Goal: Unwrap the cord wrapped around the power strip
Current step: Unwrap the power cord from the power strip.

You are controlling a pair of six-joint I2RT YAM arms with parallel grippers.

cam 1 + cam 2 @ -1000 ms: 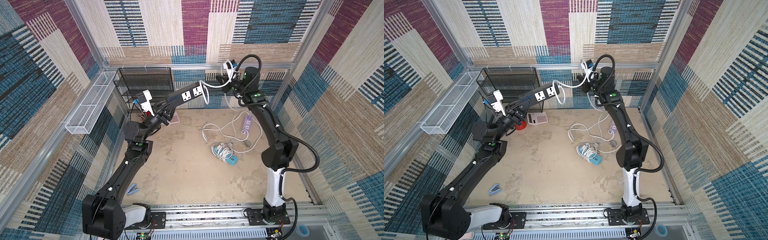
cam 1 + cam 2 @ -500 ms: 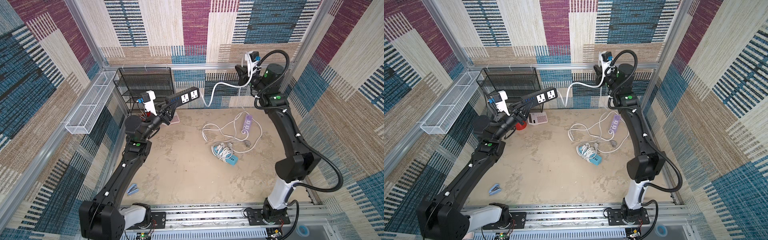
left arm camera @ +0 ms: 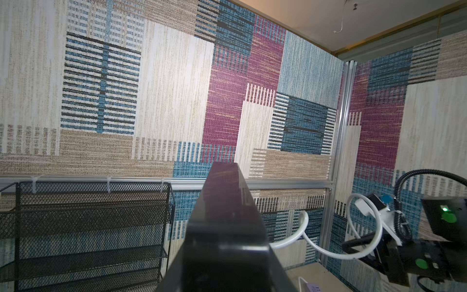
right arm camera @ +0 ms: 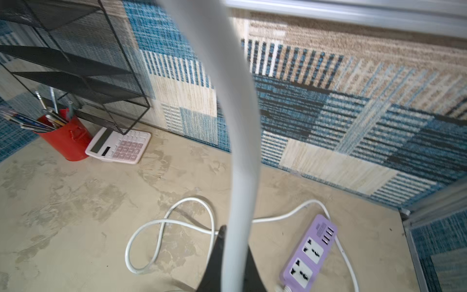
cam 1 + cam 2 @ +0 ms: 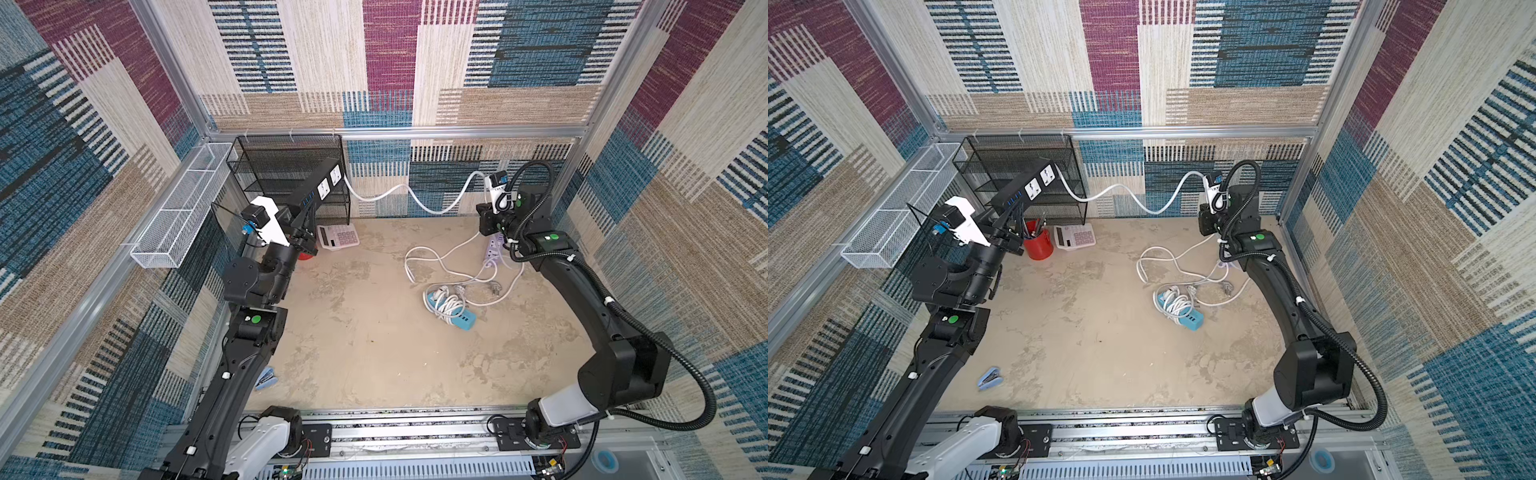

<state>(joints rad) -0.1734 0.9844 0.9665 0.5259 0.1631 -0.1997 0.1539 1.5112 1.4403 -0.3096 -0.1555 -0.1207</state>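
Holding the strip: the left gripper (image 5: pixel 302 210) clamps the black power strip (image 5: pixel 322 187) near its lower end, jaws narrow against its sides.
Strip position: raised well above the table (image 5: pixel 365 353) and tilted; in both top views it juts up and away from the jaws, sockets facing up, in front of the black mesh shelf (image 5: pixel 286 166).
Cord: the white cord (image 5: pixel 395 195) leaves the strip's far end and hangs in a loose wave across to the right arm. As far as the top views show, it meets the strip only at that end.
Right gripper: the right gripper (image 5: pixel 485 219) pinches the cord, jaws almost closed on it. In the right wrist view the cord (image 4: pixel 240 126) rises from between the dark fingers (image 4: pixel 217 257).
Left wrist view: the strip (image 3: pixel 227 215) fills the middle, and the cord (image 3: pixel 328 254) curls off beside it.
On the table: a purple power strip (image 5: pixel 492 249), a blue power strip (image 5: pixel 465 322) wound in its own cord, a calculator (image 5: pixel 338 237) and a red cup (image 5: pixel 1038 247).
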